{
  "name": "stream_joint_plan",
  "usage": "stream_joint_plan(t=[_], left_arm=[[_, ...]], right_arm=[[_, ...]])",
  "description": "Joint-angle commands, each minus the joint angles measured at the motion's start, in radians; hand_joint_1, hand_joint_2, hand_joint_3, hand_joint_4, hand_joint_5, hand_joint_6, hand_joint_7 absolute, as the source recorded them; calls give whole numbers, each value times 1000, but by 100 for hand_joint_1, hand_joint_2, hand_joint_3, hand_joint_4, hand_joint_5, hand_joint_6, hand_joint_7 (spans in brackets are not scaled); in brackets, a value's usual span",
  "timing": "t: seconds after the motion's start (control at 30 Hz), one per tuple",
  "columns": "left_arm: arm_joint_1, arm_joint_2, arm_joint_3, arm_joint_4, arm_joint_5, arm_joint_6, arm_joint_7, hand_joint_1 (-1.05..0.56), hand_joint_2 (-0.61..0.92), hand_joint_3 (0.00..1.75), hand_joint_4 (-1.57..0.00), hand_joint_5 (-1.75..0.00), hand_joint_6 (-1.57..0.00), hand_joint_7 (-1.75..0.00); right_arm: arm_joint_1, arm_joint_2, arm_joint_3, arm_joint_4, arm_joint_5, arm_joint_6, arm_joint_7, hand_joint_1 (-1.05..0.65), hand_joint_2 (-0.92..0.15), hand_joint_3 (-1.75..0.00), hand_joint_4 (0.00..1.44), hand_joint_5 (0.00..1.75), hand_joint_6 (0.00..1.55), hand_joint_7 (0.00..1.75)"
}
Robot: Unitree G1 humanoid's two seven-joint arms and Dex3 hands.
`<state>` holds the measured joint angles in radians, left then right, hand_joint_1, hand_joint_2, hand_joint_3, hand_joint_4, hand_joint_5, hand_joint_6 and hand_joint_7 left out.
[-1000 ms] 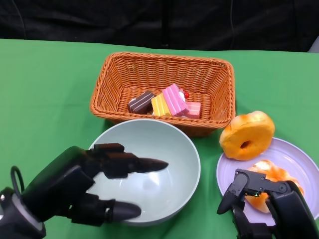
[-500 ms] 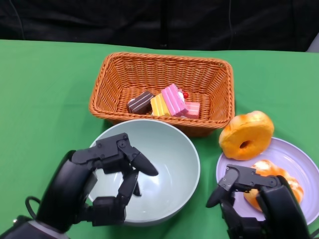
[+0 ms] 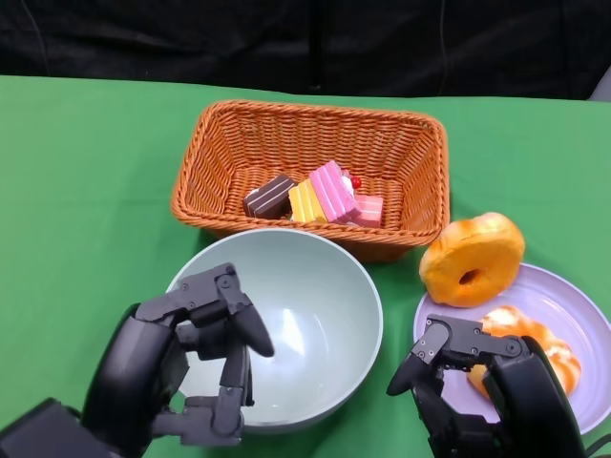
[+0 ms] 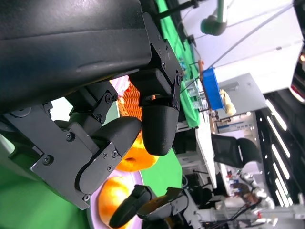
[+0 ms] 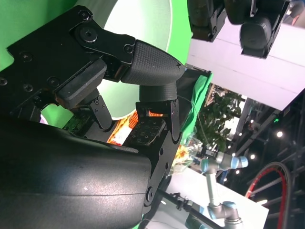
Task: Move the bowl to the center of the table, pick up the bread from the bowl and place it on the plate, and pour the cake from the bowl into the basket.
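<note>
The pale green bowl [image 3: 296, 320] stands empty in front of the basket [image 3: 229, 143]. Several cake pieces [image 3: 320, 198] lie inside the basket. A round bread [image 3: 473, 258] leans on the far rim of the lavender plate [image 3: 582, 305], and a second bread [image 3: 520, 334] lies on the plate, partly hidden. My left hand [image 3: 181, 372] hovers at the bowl's near left rim with its fingers bent and closed and nothing between them. My right hand [image 3: 477, 391] sits at the plate's near left edge, fingers closed and holding nothing. The left wrist view shows the bread [image 4: 136, 160] past my fingers.
Green cloth [image 3: 86, 191] covers the table, with bare room to the left of the basket and bowl. A black backdrop closes off the far edge. The basket's near wall almost touches the bowl's far rim.
My left hand's fingers, stretched out across the bowl a second ago, have bent in and drawn back toward the near left rim. My right hand has shifted slightly left. The bowl has stayed put.
</note>
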<state>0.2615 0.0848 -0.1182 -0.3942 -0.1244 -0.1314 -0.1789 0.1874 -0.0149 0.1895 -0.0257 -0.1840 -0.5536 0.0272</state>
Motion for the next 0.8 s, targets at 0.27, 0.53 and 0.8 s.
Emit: stream_joint_plan(t=[0.27, 0.53, 0.8], left_arm=[[45, -21, 17, -41, -36, 54, 5, -12, 34, 157, -97, -175, -78, -174], [62, -28, 27, -53, -72, 70, -10, -11, 32, 157, -97, -175, -79, -172], [98, -36, 31, -30, -122, 67, -26, -15, 32, 151, -102, -175, -86, -167]], right_arm=[[-4, 15, 5, -14, 13, 35, -7, -79, -49, -117, 108, 150, 102, 119], [5, 12, 6, -17, 11, 37, -6, -78, -48, -121, 110, 152, 101, 121], [16, 2, 1, -5, 29, 27, 6, -79, -46, -121, 112, 157, 103, 122]])
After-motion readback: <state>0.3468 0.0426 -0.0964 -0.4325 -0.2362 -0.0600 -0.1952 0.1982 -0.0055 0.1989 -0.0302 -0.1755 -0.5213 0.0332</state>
